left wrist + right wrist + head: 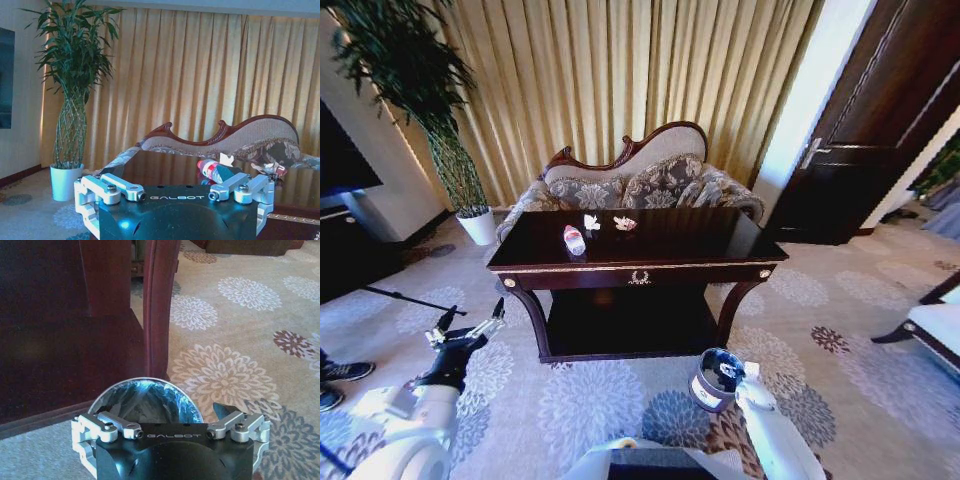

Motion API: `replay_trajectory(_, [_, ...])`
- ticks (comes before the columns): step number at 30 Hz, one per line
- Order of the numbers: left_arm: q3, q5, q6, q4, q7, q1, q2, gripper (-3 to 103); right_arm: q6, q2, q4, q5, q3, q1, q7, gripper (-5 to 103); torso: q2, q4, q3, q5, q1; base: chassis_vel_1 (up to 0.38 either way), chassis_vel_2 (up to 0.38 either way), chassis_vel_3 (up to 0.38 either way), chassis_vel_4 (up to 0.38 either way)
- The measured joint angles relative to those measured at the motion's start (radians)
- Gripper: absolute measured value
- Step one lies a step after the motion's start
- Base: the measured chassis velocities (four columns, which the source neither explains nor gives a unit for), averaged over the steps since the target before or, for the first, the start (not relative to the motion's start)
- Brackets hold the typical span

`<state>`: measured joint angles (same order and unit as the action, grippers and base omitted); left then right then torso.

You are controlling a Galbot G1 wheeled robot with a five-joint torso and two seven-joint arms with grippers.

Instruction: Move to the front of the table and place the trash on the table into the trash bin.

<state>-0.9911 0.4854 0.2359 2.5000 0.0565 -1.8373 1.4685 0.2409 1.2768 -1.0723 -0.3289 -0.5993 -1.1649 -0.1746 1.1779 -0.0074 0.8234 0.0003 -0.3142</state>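
Note:
The dark glossy table (650, 268) stands ahead of me, in front of the sofa. On its top lie the trash: a small clear bottle (574, 240) with a red-and-white label and two crumpled white paper scraps (591, 222) (625, 223). The left wrist view shows the bottle (212, 170) and scraps (272, 168) beyond my left gripper (165, 176). That left gripper (470, 318) is held open and level, off the table's left front corner. The round trash bin (713, 380) sits by the table's right front leg. My right gripper (747, 373) is open over the bin's right edge, one fingertip (223, 410) outside its rim.
A floral sofa (640, 180) stands behind the table and a potted plant (475, 225) at the back left. A dark door (880, 130) is at the right, a chair edge (935, 325) at the far right, and shoes (340, 375) and a tripod leg at the left. Patterned carpet lies around.

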Motion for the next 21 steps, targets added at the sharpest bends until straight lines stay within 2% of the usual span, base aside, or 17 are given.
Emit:
replay_trajectory(3, [0.001,0.0,0.0,0.0,0.0,0.007,0.003,100,-0.004,-0.018,-0.119,-0.049,-0.012,-0.057,0.045,100,0.0,-0.0001,0.0,-0.0002,0.0,0.0,0.0,0.0,0.0])
replay_trajectory(5, [0.001,0.0,0.0,0.0,0.0,0.009,0.003,100,-0.025,-0.025,-0.159,-0.066,-0.017,-0.077,0.069,100,0.0,-0.0001,0.0,-0.0004,0.0,0.0,0.0,0.0,0.0])
replay_trajectory(8, [0.001,0.0,0.0,0.0,0.0,0.017,0.003,100,-0.087,-0.051,-0.337,-0.145,-0.038,-0.146,0.106,100,0.0,-0.0001,0.0,-0.0002,0.0,0.0,0.0,0.0,0.0])
replay_trajectory(9, [0.001,0.0,0.0,0.0,0.0,0.017,0.003,100,-0.087,-0.051,-0.337,-0.145,-0.038,-0.146,0.106,100,0.0,-0.0001,0.0,-0.0002,0.0,0.0,0.0,0.0,0.0])
replay_trajectory(11, [0.003,-0.005,0.0,0.0,0.001,0.021,0.006,100,-0.095,-0.064,-0.522,-0.197,-0.056,-0.21,0.118,100,0.0,0.0001,0.0,-0.0003,0.0,0.0,0.0,0.0,0.0])
replay_trajectory(12, [0.007,-0.012,0.0,0.0,0.002,0.021,0.009,100,-0.095,-0.067,-0.598,-0.206,-0.061,-0.241,0.119,100,0.0,0.0003,0.0,-0.0005,0.0,0.0,0.0,0.0,0.0])
replay_trajectory(13, [0.007,-0.012,0.0,0.0,0.002,0.021,0.009,100,-0.095,-0.067,-0.598,-0.206,-0.061,-0.241,0.119,100,0.0,0.0003,0.0,-0.0005,0.0,0.0,0.0,0.0,0.0])
replay_trajectory(18, [0.012,-0.021,0.0,0.0,0.014,0.021,0.014,100,-0.057,-0.068,-0.979,-0.209,-0.071,-0.39,0.114,100,0.0,-0.0001,0.0,-0.0005,0.0,0.0,0.0,0.0,0.0])
replay_trajectory(19, [0.012,-0.021,0.0,0.0,0.014,0.021,0.014,100,-0.057,-0.068,-0.979,-0.209,-0.071,-0.39,0.114,100,0.0,-0.0001,0.0,-0.0005,0.0,0.0,0.0,0.0,0.0])
replay_trajectory(21, [0.007,-0.021,0.0,0.0,0.014,0.021,0.012,100,-0.037,-0.066,-1.086,-0.199,-0.065,-0.422,0.101,100,0.0,-0.0002,0.0,-0.0003,0.0,0.0,0.0,0.0,0.0])
